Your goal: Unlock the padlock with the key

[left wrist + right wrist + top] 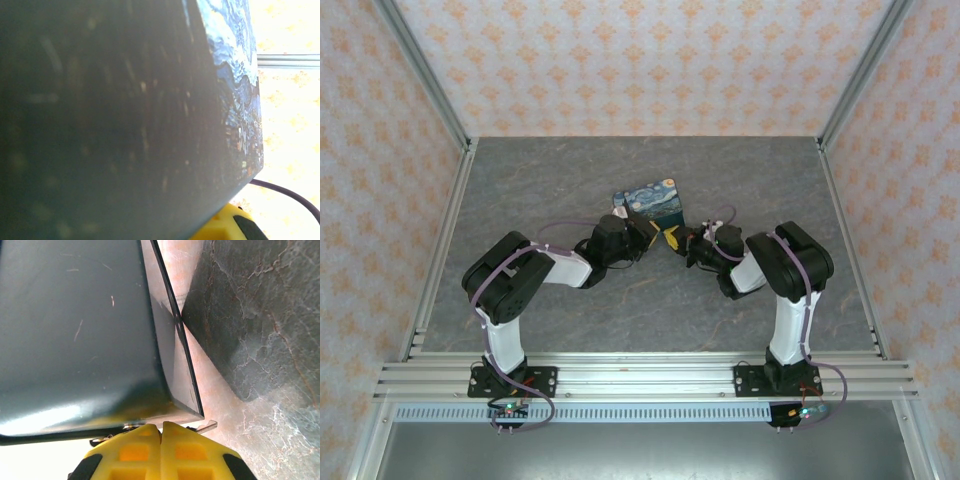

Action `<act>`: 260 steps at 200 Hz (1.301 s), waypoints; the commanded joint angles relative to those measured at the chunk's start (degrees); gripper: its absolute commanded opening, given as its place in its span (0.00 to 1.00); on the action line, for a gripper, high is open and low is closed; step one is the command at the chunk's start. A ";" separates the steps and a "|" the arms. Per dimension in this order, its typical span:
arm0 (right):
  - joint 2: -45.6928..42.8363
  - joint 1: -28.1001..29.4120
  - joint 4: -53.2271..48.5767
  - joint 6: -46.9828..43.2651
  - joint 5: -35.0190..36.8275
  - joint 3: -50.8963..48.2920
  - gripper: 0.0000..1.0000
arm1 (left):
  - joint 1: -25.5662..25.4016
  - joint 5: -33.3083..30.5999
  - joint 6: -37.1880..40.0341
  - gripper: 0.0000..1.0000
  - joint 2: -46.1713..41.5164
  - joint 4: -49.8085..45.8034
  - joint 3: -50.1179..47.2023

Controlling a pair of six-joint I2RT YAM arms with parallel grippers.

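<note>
The two grippers meet tip to tip at the table's middle, just in front of a dark box (pixel 650 201) with a starry-night painted lid. My right gripper (pixel 161 432) has its yellow fingers pressed together on the key (pixel 207 426), whose silver blade pokes out to the right under the box's lower corner (pixel 75 330). My left gripper (pixel 660 237) is shut close against the box's side (pixel 125 125); one of its yellow fingers (pixel 225 226) shows at the bottom, and whatever it grips is hidden. The padlock is hidden between the grippers and the box.
The grey marbled table (pixel 570 180) is fenced by aluminium rails (pixel 440 240) and patterned walls. A purple cable (pixel 290 192) hangs past the box. Open tabletop (pixel 260 340) lies to the right of the box.
</note>
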 commanded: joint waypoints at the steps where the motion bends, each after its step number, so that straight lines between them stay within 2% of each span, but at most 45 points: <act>1: -0.45 1.49 3.29 0.89 -1.98 3.22 0.00 | -4.91 12.18 0.63 0.00 -0.48 5.46 2.80; 59: -2.51 5.29 2.30 1.24 0.02 5.35 0.00 | -5.07 11.83 0.53 0.00 -0.13 5.52 2.81; 104: -4.08 5.30 1.94 1.04 0.03 5.21 0.00 | -5.02 11.02 0.67 0.00 0.70 5.09 2.54; 158: -9.81 4.75 -8.60 -12.23 -2.80 3.32 0.00 | -5.01 10.80 -0.73 0.00 1.82 6.77 2.98; 184: -9.04 3.90 -7.08 -14.64 -3.72 1.42 0.00 | -5.00 10.77 -2.13 0.00 1.82 8.81 2.76; 221: -5.44 3.65 -0.08 -10.29 -2.23 -0.40 0.00 | -5.01 9.44 -5.77 0.00 2.12 15.48 1.80; 260: -4.92 3.74 1.91 -7.91 -0.86 -0.69 0.00 | -4.98 7.77 -9.25 0.00 2.61 22.09 1.15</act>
